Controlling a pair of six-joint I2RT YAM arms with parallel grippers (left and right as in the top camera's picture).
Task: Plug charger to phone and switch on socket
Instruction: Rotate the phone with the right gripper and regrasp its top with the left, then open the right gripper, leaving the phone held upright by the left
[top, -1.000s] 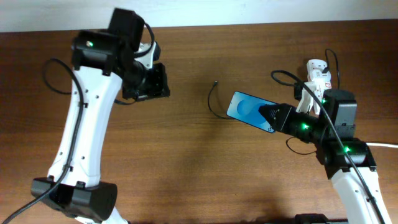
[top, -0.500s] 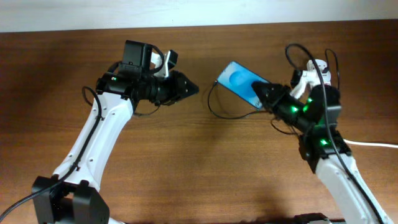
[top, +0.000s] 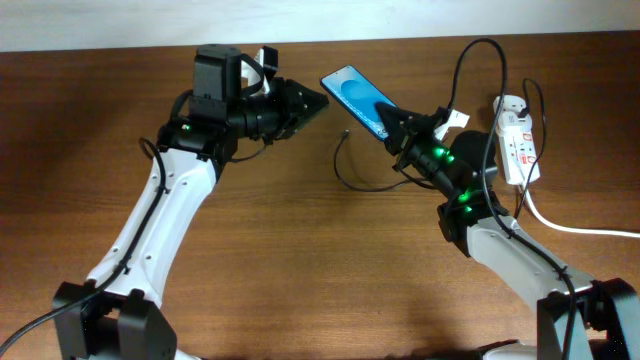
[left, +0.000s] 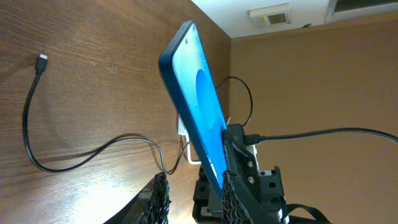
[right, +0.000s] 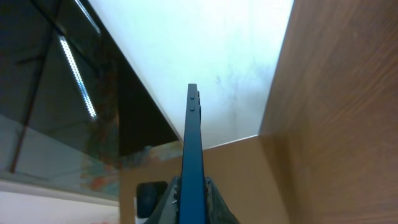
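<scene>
The phone (top: 352, 95), blue screen up, is raised off the table with my right gripper (top: 392, 125) shut on its lower end. In the right wrist view the phone (right: 193, 137) shows edge-on between the two fingers of my right gripper (right: 194, 200). My left gripper (top: 320, 100) points right, just left of the phone, and is open. In the left wrist view the phone (left: 198, 106) stands tilted beyond my left gripper (left: 196, 196), which holds nothing. The charger (top: 340, 172) lies looped on the table, its plug tip (top: 346, 132) just left of the phone's lower end; the plug tip (left: 41, 60) lies free. The socket (top: 520, 145) lies at the far right.
A thick white cord (top: 575, 228) runs from the socket to the right edge. Black arm cables arc above the right arm (top: 480, 60). The wooden table (top: 300, 260) ends at a pale wall along the far side.
My right gripper has carried the raised phone to the left and toward the far side of the table. My left arm has swung forward, its gripper now pointing right at the phone.
</scene>
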